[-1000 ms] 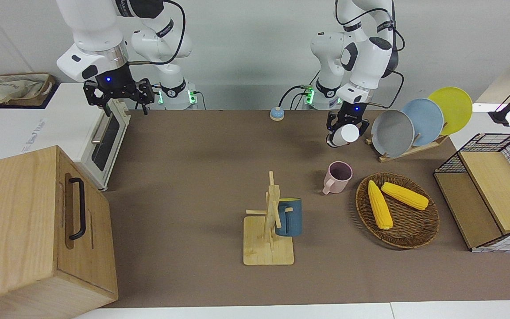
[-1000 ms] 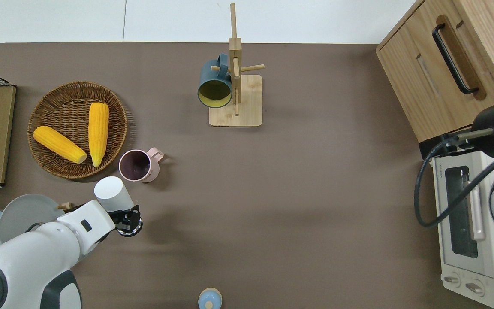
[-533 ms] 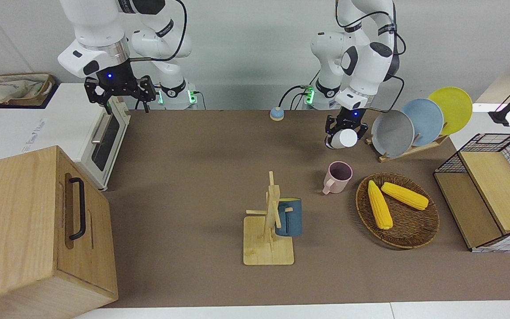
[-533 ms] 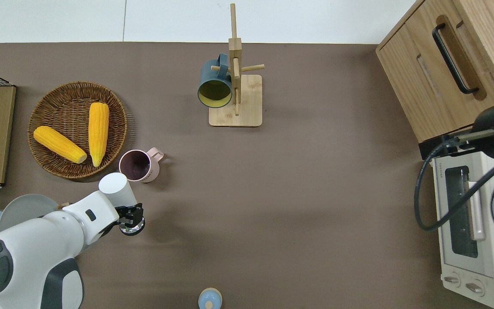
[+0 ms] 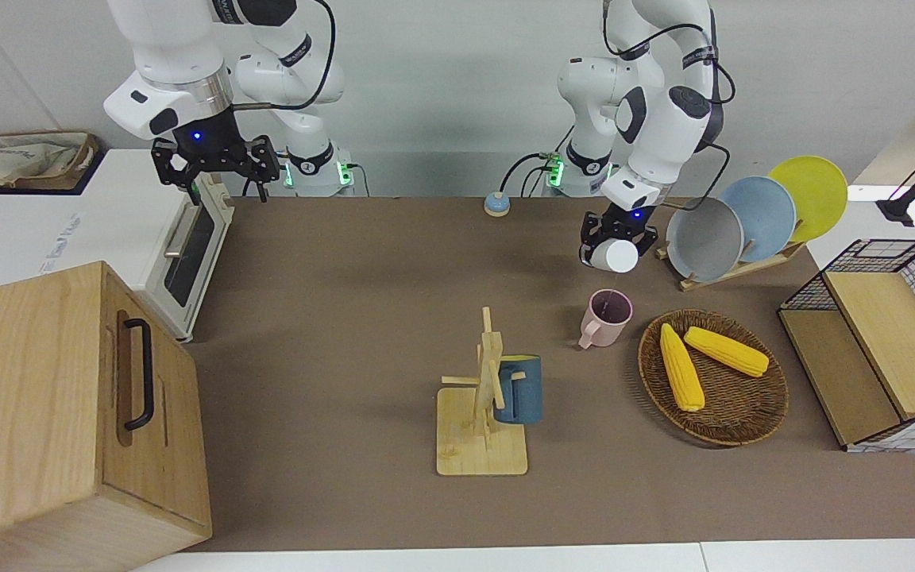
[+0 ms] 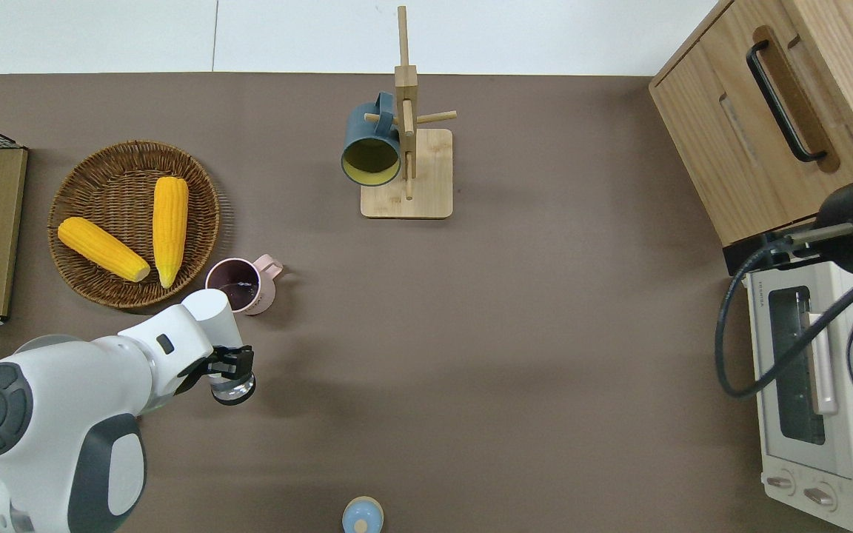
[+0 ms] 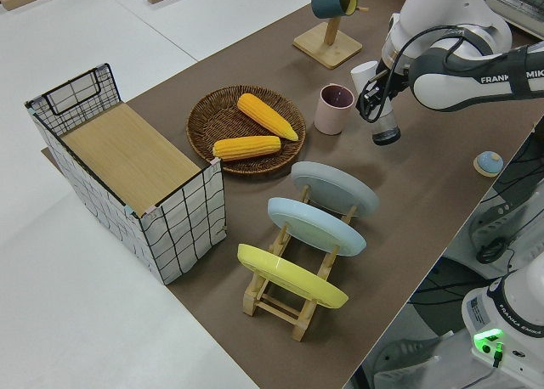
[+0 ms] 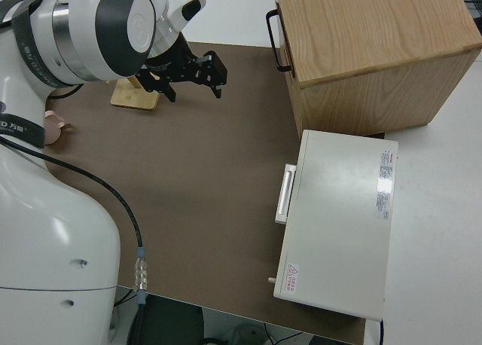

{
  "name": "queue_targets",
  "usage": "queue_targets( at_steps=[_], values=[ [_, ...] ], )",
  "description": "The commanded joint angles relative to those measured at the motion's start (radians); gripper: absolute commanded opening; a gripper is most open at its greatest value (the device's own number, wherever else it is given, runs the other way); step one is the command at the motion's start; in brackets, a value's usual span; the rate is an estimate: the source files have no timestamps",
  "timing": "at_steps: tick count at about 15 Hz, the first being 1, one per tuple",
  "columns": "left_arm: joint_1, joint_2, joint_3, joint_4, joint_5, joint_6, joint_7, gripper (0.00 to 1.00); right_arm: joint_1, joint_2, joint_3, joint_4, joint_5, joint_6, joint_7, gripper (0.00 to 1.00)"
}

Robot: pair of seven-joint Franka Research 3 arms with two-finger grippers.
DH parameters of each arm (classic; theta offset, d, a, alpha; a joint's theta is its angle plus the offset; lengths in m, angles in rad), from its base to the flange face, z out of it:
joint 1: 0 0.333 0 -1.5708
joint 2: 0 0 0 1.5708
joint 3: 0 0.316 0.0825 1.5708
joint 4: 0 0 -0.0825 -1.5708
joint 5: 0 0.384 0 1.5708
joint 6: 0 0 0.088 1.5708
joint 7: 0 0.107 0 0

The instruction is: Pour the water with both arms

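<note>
With left hand [image 6: 228,368] clamped on tilted white bottle [image 5: 615,254], keep mouth above pink mug [image 6: 238,285] rim, tip slowly; right hand [image 5: 215,164] parked, fingers apart.

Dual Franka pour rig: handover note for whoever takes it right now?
Left gripper: shut on the white bottle, tilted toward the pink mug and over the mug's robot-side rim.
Right arm: parked, gripper open.
Pink mug stands upright on the table beside the corn basket; some liquid glints inside.
Done: bottle picked, tipped.
Left: finish the pour, right the bottle, set it down.
</note>
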Motion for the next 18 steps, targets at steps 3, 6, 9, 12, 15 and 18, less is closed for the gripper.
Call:
queue_targets(
  at_steps=[3,6,9,12,15,18],
  values=[
    [0.009,0.018,-0.001,0.053,-0.003,-0.064,-0.021,0.0,-0.005,-0.007,0.0,0.001,0.016,-0.01,-0.018,0.987],
    [0.009,0.018,-0.001,0.053,-0.003,-0.065,-0.021,0.0,-0.004,-0.007,0.0,0.001,0.016,-0.01,-0.018,0.987],
    [0.009,0.02,0.001,0.056,-0.003,-0.067,-0.021,0.0,-0.005,-0.007,0.0,0.001,0.016,-0.01,-0.018,0.987],
    [0.009,0.02,0.001,0.061,-0.003,-0.068,-0.022,0.0,-0.004,-0.007,0.0,0.001,0.016,-0.01,-0.018,0.987],
    [0.01,0.028,0.007,0.09,0.001,-0.125,-0.043,0.0,-0.004,-0.007,0.0,0.001,0.015,-0.01,-0.018,0.987],
    [0.01,0.049,0.007,0.144,0.051,-0.195,-0.088,0.0,-0.005,-0.007,0.0,0.001,0.015,-0.01,-0.018,0.987]
  ],
)
